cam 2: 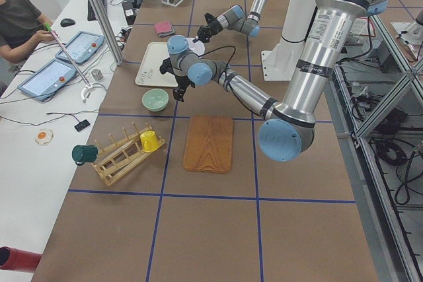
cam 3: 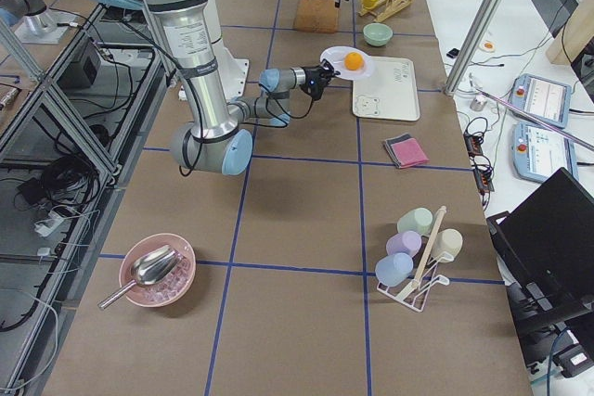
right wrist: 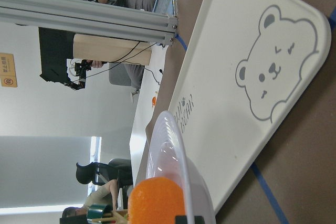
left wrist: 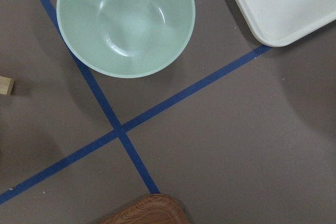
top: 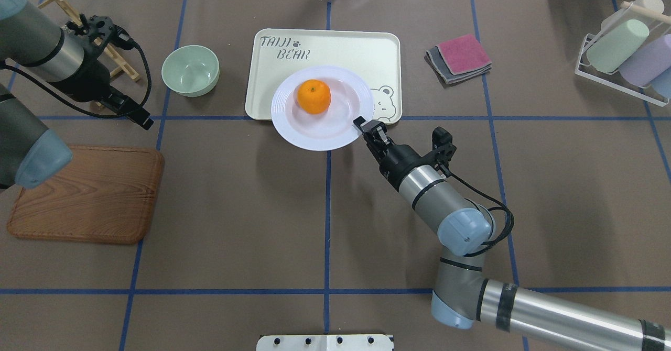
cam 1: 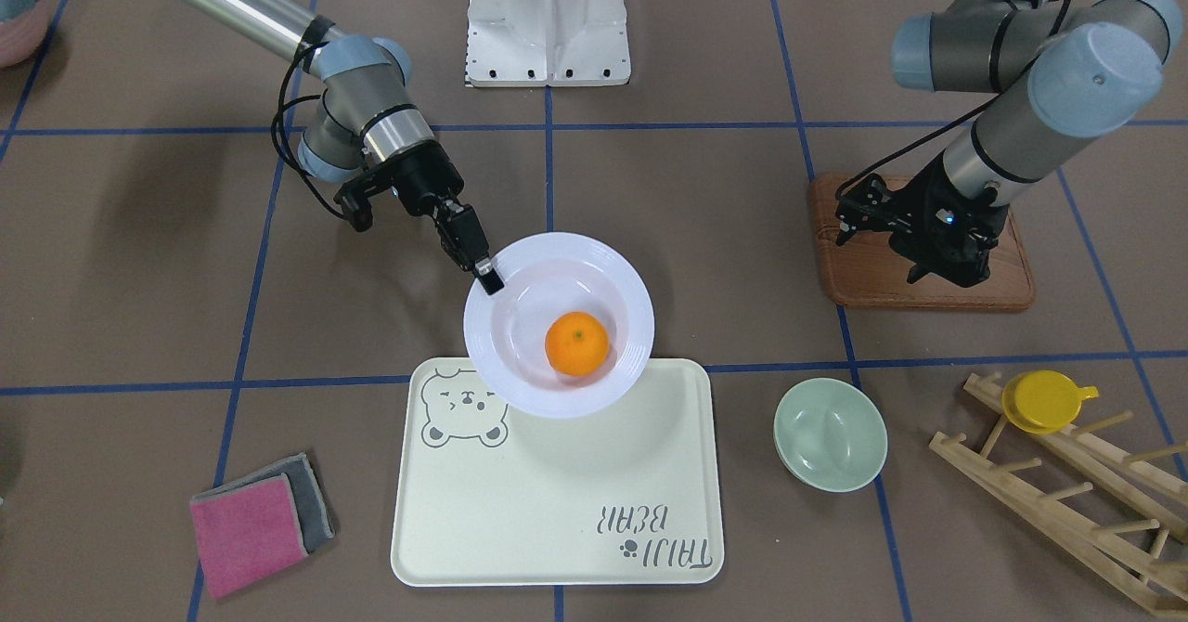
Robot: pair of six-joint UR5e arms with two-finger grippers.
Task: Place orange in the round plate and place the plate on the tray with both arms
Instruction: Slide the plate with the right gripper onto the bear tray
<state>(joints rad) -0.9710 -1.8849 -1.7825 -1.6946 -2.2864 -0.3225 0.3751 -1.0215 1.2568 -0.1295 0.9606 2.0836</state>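
Right gripper (top: 361, 123) is clamped on the rim of the white round deep plate (top: 293, 128), small bright-orange fruit (top: 314, 96) in its centre, plate overlapping the cream rectangular plastic tray's (top: 341, 47) robot-side edge; left gripper (top: 138, 117) unreadable, open or closed.

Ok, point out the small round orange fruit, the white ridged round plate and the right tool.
small round orange fruit (cam 1: 576, 343): front-facing view, centre of skin.
white ridged round plate (cam 1: 637, 306): front-facing view, bare ridged rim.
right tool (cam 1: 489, 277): front-facing view, between its fingertips.

One orange (cam 1: 576, 343), one round plate (cam 1: 614, 263), one tray (cam 1: 557, 501), two bowls (cam 1: 829, 434), two arms (top: 438, 200)
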